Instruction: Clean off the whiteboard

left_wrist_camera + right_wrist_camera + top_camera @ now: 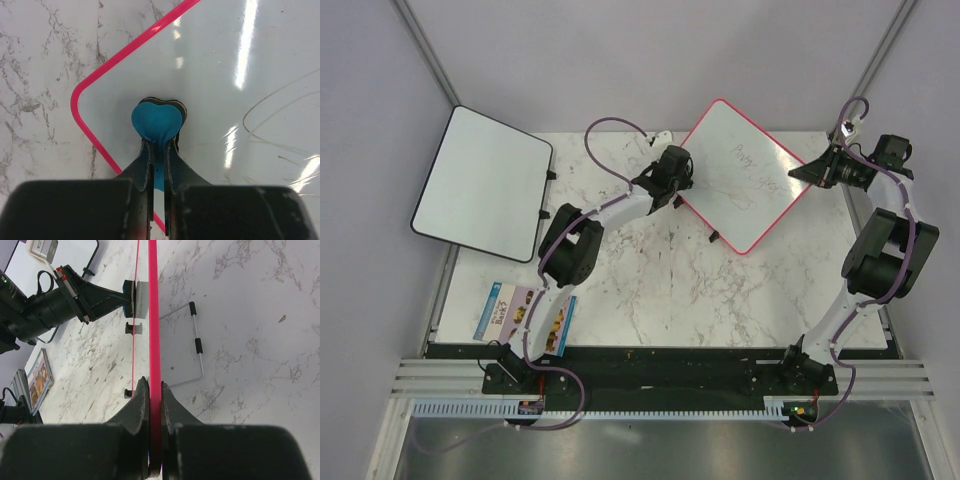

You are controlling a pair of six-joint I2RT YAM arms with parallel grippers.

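Note:
The whiteboard [735,205], white with a pink frame, lies turned like a diamond at the back middle of the marble table, with faint grey scribbles [757,165] on it. My left gripper [686,184] is shut on the stem of a blue heart-shaped eraser [156,120], which presses on the board [225,70] just inside its rounded left corner. Grey lines [280,112] lie to the eraser's right. My right gripper [808,172] is shut on the board's right corner. In the right wrist view its jaws [154,388] pinch the pink frame [153,315] edge-on, with the eraser [136,299] at the far end.
A black-framed white board [485,185] overhangs the table's back left corner. Two booklets [505,312] lie near the left arm's base. A wire stand with black sleeves [197,345] sticks out beside the pink frame. Bare marble [660,290] spreads in front of the whiteboard.

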